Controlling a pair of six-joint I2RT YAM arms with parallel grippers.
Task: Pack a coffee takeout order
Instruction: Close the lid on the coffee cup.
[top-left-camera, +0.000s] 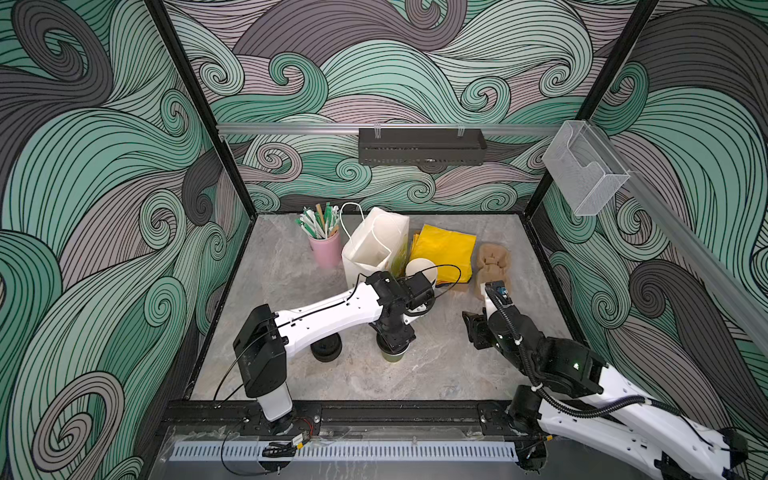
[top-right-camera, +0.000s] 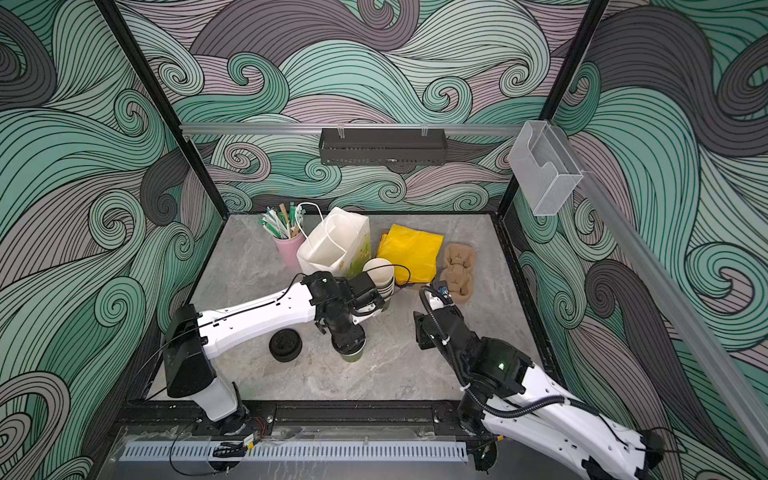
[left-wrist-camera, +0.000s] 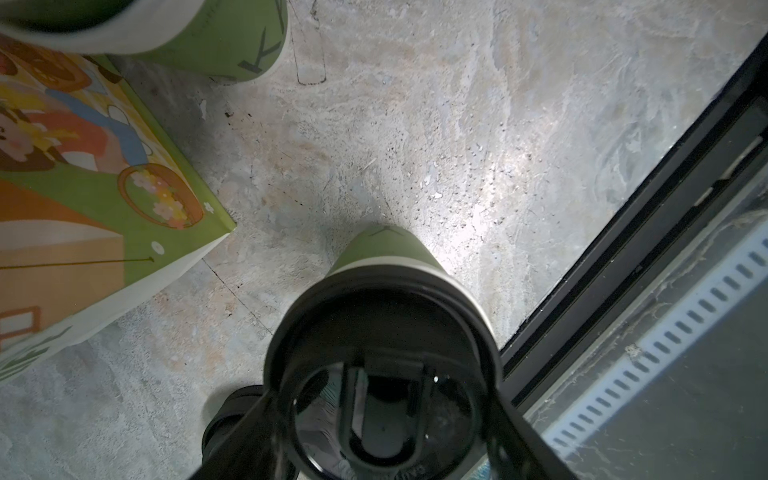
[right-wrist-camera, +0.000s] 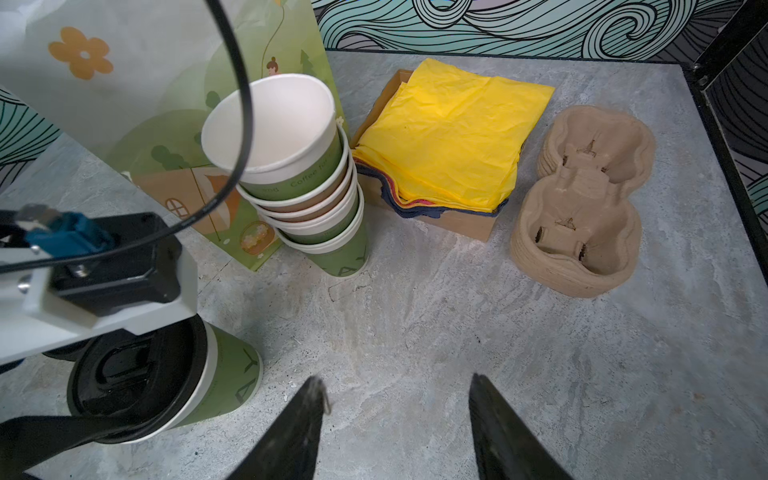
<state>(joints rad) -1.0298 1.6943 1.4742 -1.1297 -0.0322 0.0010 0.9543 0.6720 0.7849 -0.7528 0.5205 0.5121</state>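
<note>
We see a white paper bag (top-left-camera: 368, 249) between a pink cup of straws (top-left-camera: 327, 251) and a stack of lidless cups (right-wrist-camera: 299, 174), a stack of black lids (top-right-camera: 285, 345) in front, and a black shelf (top-left-camera: 422, 146) on the back wall.

White arm shells (top-left-camera: 328, 316), black joints (top-left-camera: 262, 357), ribbed black cable (top-left-camera: 590, 412)

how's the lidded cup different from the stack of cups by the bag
The lidded cup wears a black lid; the cup stack is open on top, showing white lining. The lidded cup is a single cup; the cup stack is several nested cups and stands taller. The lidded cup is nearer the front of the table; the cup stack is farther back beside the paper bag. Both are green paper.
</note>
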